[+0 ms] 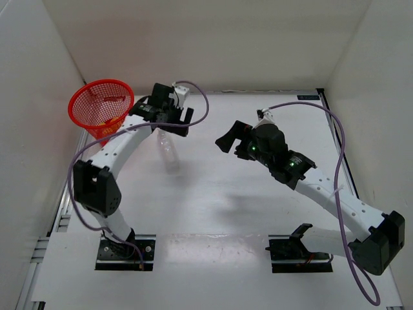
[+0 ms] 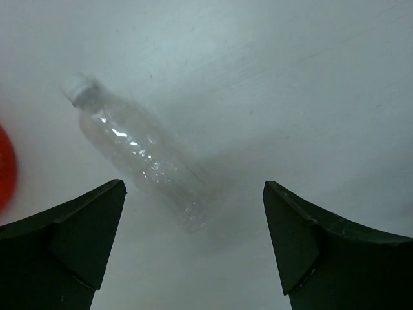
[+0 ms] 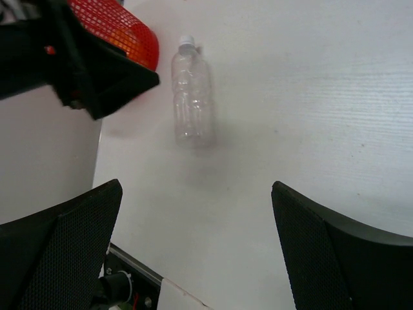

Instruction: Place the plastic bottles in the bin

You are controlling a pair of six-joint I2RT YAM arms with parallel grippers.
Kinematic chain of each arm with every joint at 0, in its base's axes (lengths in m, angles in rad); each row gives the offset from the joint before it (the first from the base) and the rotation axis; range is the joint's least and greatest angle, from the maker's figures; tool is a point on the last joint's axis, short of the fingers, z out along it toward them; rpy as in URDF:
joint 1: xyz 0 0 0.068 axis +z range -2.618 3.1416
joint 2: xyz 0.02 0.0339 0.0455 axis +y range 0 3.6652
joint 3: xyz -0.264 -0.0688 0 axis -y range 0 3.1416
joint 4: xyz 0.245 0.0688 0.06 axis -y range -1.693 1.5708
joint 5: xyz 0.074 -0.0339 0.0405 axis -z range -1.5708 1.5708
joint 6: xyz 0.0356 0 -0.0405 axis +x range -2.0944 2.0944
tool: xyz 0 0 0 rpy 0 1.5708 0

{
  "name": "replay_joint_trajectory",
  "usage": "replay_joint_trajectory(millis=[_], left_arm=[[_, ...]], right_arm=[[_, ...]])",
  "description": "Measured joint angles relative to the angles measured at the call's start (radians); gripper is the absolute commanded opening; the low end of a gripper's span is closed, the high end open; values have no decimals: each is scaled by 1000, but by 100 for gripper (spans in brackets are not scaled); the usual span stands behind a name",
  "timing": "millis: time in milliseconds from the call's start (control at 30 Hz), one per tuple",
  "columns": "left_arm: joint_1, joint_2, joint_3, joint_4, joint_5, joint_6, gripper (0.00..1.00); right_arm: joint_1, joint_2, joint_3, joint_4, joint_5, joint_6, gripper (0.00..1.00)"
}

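Note:
A slim clear plastic bottle (image 1: 168, 150) with a white cap (image 2: 79, 87) lies on its side on the white table. The round red mesh bin (image 1: 102, 108) stands at the far left, and an orange shape shows through its lower mesh (image 3: 132, 46). My left gripper (image 1: 179, 124) hovers open high above the bottle's cap end, beside the bin. In the left wrist view the bottle (image 2: 139, 155) lies ahead of the open, empty left gripper (image 2: 193, 186). My right gripper (image 1: 233, 139) is open and empty over the table's middle, facing the bottle (image 3: 191, 90) from a distance.
White walls close in the table at the back and on both sides. The left arm's black gripper head (image 3: 97, 71) sits between the bin (image 3: 122, 29) and the bottle in the right wrist view. Purple cables loop from both wrists.

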Motion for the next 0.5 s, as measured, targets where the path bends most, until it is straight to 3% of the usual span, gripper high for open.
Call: replay_joint_trajectory(millis=[167,500], left_arm=[[29,152,-27,-38,-46,-123,99],[62,225,-43,-38,-127,-318,99]], right_arm=[[0,-8,-13,-31,16,18,100],[0,-8,-14,-49,35,32,100]])
